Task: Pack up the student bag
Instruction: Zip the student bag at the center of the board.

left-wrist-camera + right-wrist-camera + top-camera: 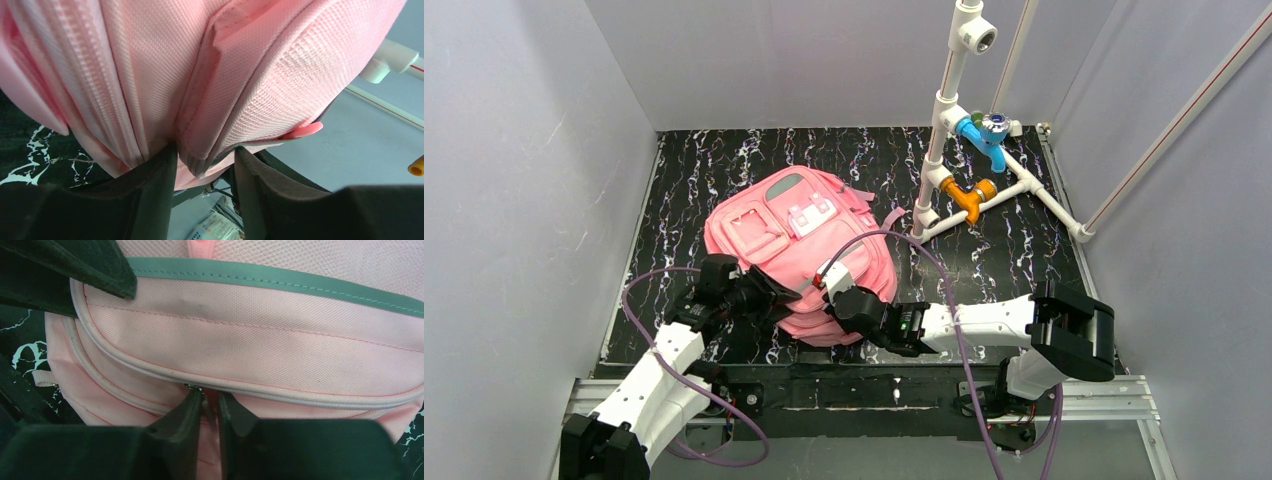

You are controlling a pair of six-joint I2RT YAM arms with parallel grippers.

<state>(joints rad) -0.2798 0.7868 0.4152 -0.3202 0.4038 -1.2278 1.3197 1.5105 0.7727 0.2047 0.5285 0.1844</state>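
The student bag lies flat on the black, white-veined table, left of centre and just beyond the two arm bases, with its front pockets facing up. A white patch sits on the upper pocket; any marking on it is too small to read. Up close the pink cloth shows a fine grid weave (coarser on the padded parts).

The left gripper is at the bag's near left edge. Its fingers stand apart on either side of a padded fold that hangs down between them. The cloth touches the tips, but I cannot tell whether they are squeezing it.

The right gripper is at the bag's near edge, just right of the left one. Its fingers are drawn almost together, leaving only a thin slit, and the tips are at the zip line of a pocket. A small dark piece shows at the tips, too small to name, so I cannot tell whether a zip pull is pinched there. Above that pocket runs a grey strip, and a pink tab pokes in at the top edge.

A purple cable loops beside the left arm. At the far right of the table stands a white pipe frame carrying a blue tap and, lower down, an orange fitting, the frame's left foot right beside the bag's strap
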